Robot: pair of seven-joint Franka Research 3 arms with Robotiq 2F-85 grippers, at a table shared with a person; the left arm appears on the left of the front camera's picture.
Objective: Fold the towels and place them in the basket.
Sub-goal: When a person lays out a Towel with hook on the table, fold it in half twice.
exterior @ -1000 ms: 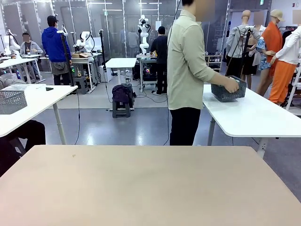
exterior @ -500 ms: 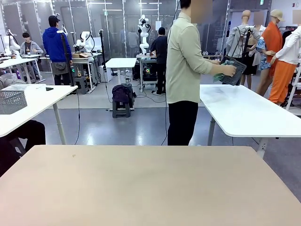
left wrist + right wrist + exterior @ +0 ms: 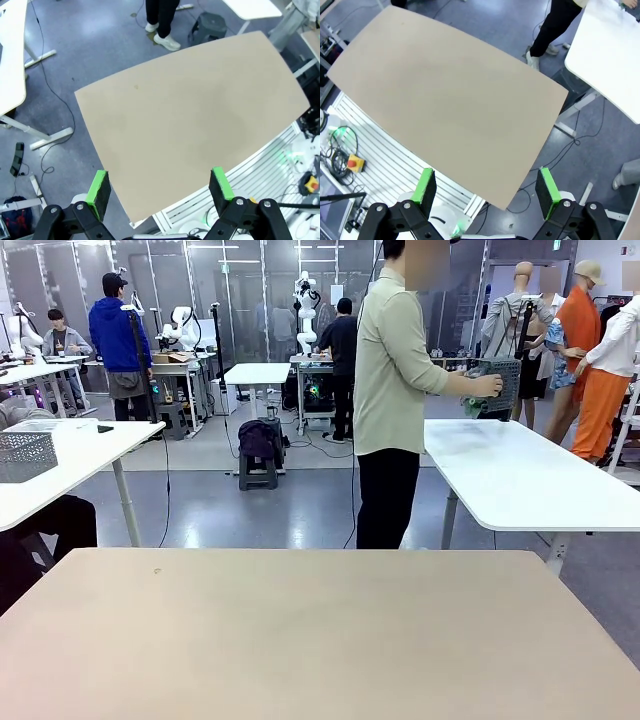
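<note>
A person in a pale green shirt (image 3: 395, 360) stands beyond my table, turned to the right, holding the dark grey mesh basket (image 3: 497, 385) tipped up above a white side table (image 3: 520, 480). Some green and blue-grey towel cloth (image 3: 470, 404) bunches at the hand under the basket. My left gripper (image 3: 159, 186) hangs open high above the tan table (image 3: 190, 105), nothing between its green pads. My right gripper (image 3: 487, 189) is likewise open high over the same tan table (image 3: 445, 95).
The tan table top (image 3: 320, 630) is bare in front of me. A white table (image 3: 60, 455) at the left carries a second grey mesh basket (image 3: 25, 455). A stool with a dark bag (image 3: 259, 452) stands on the floor behind.
The person lifted the basket off the white side table and tipped it up in the hands. Both arms have moved slightly.
</note>
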